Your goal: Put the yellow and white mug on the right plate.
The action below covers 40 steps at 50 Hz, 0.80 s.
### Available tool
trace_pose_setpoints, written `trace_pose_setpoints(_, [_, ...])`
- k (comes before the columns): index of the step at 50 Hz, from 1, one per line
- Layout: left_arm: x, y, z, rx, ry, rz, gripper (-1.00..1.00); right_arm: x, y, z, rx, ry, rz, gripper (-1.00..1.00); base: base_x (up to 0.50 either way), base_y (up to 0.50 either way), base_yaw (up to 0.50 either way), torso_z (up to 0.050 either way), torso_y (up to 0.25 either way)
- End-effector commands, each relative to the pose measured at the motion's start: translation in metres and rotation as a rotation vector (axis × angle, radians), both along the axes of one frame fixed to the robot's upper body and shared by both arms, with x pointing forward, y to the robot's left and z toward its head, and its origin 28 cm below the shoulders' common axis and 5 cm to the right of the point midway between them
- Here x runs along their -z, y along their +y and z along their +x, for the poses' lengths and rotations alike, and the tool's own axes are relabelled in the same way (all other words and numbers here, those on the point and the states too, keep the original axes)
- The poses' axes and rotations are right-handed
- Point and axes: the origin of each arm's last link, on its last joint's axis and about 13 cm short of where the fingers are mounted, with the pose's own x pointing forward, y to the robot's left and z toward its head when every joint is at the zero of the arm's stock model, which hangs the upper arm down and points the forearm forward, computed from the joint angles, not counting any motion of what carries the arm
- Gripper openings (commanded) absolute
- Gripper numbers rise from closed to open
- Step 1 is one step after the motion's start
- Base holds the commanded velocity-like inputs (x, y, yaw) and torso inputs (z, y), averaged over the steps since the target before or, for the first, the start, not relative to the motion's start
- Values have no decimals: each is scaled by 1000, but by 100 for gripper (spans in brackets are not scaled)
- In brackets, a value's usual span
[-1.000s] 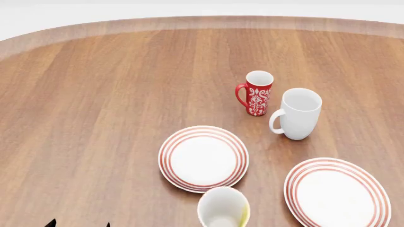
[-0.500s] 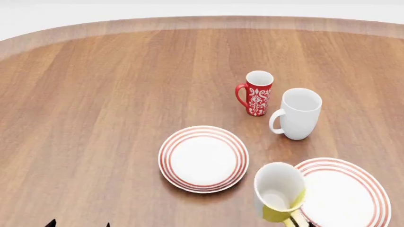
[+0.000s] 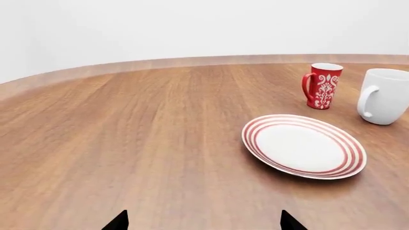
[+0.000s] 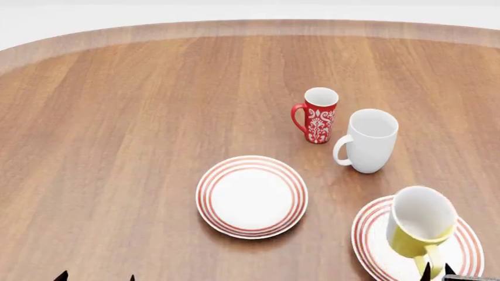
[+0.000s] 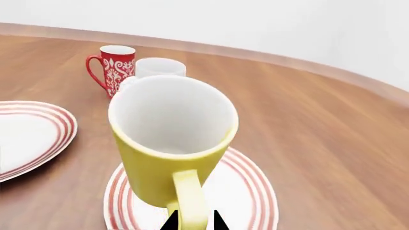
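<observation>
The yellow and white mug (image 4: 418, 225) is held over the right plate (image 4: 373, 231), tilted a little, handle toward me. In the right wrist view the mug (image 5: 169, 148) hangs above the ringed plate (image 5: 255, 191). My right gripper (image 4: 436, 271) is shut on the mug's yellow handle (image 5: 190, 201), its fingertips (image 5: 219, 221) on either side. I cannot tell whether the mug touches the plate. My left gripper (image 3: 203, 223) is open and empty low at the front left, its tips also in the head view (image 4: 95, 276).
The left plate (image 4: 251, 195) lies mid-table. A slim red patterned mug (image 4: 317, 115) and a taller white mug (image 4: 367, 140) stand behind the right plate. The round wooden table's far edge (image 4: 250, 26) curves across the back.
My right gripper has carried the yellow mug rightward from in front of the left plate to above the right plate. The left gripper has not moved.
</observation>
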Motion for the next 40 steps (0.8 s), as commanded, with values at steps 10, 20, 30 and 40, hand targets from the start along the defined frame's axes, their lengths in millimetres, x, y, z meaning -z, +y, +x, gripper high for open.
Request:
trace_pose_setpoints(10, [-2, -1, 1, -7, -34, -2, 100, -13, 6, 12, 92, 9, 26, -100, 0, 0, 0, 0, 1])
trace_pose_setpoints(20, [-2, -1, 1, -3, -31, -3, 100, -13, 6, 18, 106, 24, 24, -100, 0, 0, 0, 0, 0])
trace_pose_setpoints(30, [-1, -1, 1, 0, -27, -4, 100, -16, 7, 29, 117, 41, 10, -100, 0, 0, 0, 0, 0])
trace_pose_setpoints(40, [-2, -1, 0, 0, -28, -5, 100, -15, 7, 46, 131, 68, 9, -100, 0, 0, 0, 0, 1])
